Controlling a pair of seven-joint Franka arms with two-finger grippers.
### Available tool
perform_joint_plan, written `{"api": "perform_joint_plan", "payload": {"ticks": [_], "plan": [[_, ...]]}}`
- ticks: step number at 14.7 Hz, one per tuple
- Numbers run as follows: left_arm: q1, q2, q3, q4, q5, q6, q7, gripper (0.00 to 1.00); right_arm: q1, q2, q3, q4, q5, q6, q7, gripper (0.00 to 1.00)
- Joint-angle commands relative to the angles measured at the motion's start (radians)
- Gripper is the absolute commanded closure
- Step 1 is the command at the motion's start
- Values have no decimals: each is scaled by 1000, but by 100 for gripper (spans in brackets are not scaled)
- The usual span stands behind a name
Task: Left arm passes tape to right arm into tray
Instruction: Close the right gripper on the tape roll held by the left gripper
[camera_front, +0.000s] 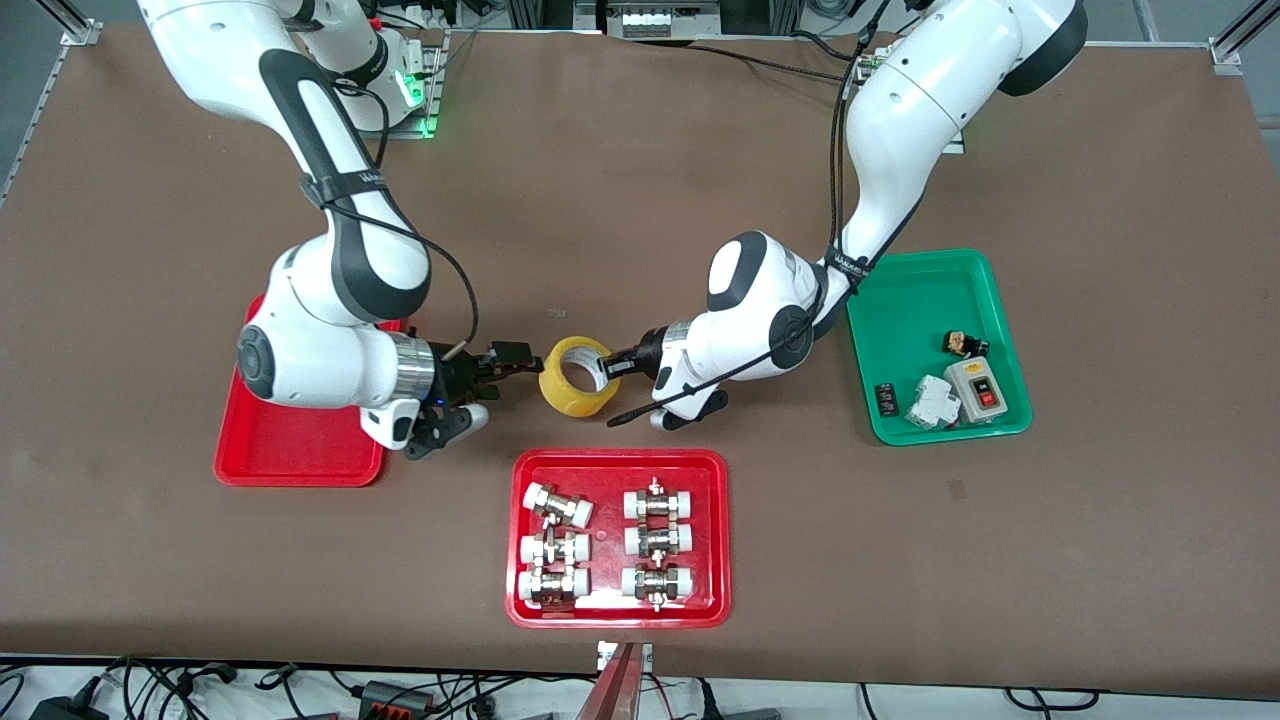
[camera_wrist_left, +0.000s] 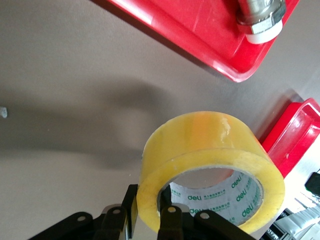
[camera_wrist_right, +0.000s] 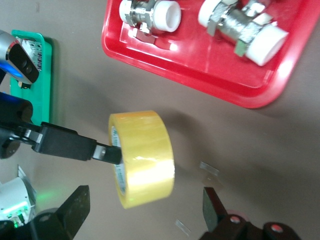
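The tape (camera_front: 575, 376) is held in the air above bare brown desk (camera_front: 640, 200) by the left hand (camera_front: 612, 366), whose fingers (camera_wrist_left: 167, 220) are clenched on the roll's wall, one inside the core and one outside. The right hand (camera_front: 505, 365) is held just beside the roll, over the desk, its fingers (camera_wrist_right: 75, 207) spread wide and apart from the tape. The tray (camera_front: 290, 440) is partly covered by the right arm; its rim toward the front camera is exposed. A second red tray of pipe fittings (camera_front: 620, 535) lies nearer the front camera, and open desk is left between its rim and the roll.
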Motion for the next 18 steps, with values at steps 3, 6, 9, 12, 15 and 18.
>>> {"api": "perform_joint_plan", "payload": {"ticks": [3,6,9,12,15,18], "plan": [[-9,20,0,63,-26,10,-14,100,-3,85,-7,37,198,13,-103,0],[-9,20,0,63,-26,10,-14,100,-19,103,-7,37,224,12,-152,0],[-9,22,2,62,-24,10,-14,99,-21,103,-7,37,244,13,-154,0],[-9,22,2,63,-24,10,-14,99,-23,111,-7,36,316,12,-169,0],[-9,23,2,63,-24,10,-12,99,-26,117,-8,36,315,10,-180,0],[-7,23,2,63,-24,10,-12,99,-24,125,-8,34,325,13,-204,0]]}}
